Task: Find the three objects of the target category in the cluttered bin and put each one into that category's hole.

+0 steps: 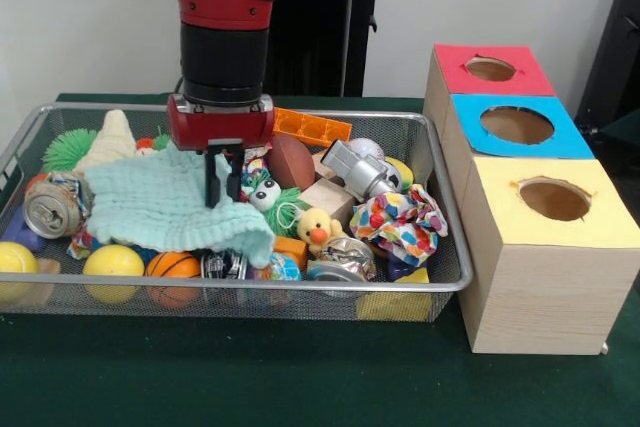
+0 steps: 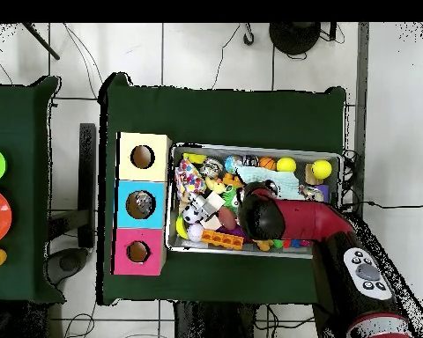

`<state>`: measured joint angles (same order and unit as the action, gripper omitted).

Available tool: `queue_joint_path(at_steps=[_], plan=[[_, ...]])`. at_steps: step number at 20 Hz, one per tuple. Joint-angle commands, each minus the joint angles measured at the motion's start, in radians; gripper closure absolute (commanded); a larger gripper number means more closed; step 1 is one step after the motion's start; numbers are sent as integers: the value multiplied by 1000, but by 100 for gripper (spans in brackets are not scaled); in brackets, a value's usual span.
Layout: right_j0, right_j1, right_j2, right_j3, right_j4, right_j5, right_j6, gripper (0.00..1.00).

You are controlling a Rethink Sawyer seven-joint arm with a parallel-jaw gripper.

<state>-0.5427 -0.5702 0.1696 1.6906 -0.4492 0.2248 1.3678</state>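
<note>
A wire mesh bin (image 1: pixel 300 287) holds a heap of toys and cloths. Across its left half lies a mint-green cloth (image 1: pixel 160 207), also visible in the overhead view (image 2: pixel 285 183). My gripper (image 1: pixel 216 197) reaches down into the bin's middle and is shut on that cloth's right part. A multicoloured spotted cloth (image 1: pixel 400 219) is bunched at the bin's right end. In the overhead view the arm's wrist (image 2: pixel 261 211) hides the gripper. Beside the bin stand three boxes with round holes on top: yellow (image 1: pixel 550 202), blue (image 1: pixel 515 125) and red (image 1: pixel 490 69).
Around the cloth lie a crushed can (image 1: pixel 52 207), a yellow ball (image 1: pixel 113 262), a small basketball (image 1: pixel 172 265), a toy duck (image 1: pixel 318 229), a brown football (image 1: pixel 290 160), a wooden block (image 1: pixel 328 197) and an orange brick (image 1: pixel 312 127). A green spiky ball (image 1: pixel 68 147) sits at the back left.
</note>
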Motion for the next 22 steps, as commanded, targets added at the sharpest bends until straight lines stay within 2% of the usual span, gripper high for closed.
queue_joint_path(at_steps=[1, 7, 14, 22], plan=[[5, 26, 66, -36, -98, -32, 8, 100], [35, -5, 53, -14, -64, -14, 57, 100], [43, -102, 84, 53, 4, 67, 75, 100], [86, -188, 86, 92, 91, 142, 113, 100]])
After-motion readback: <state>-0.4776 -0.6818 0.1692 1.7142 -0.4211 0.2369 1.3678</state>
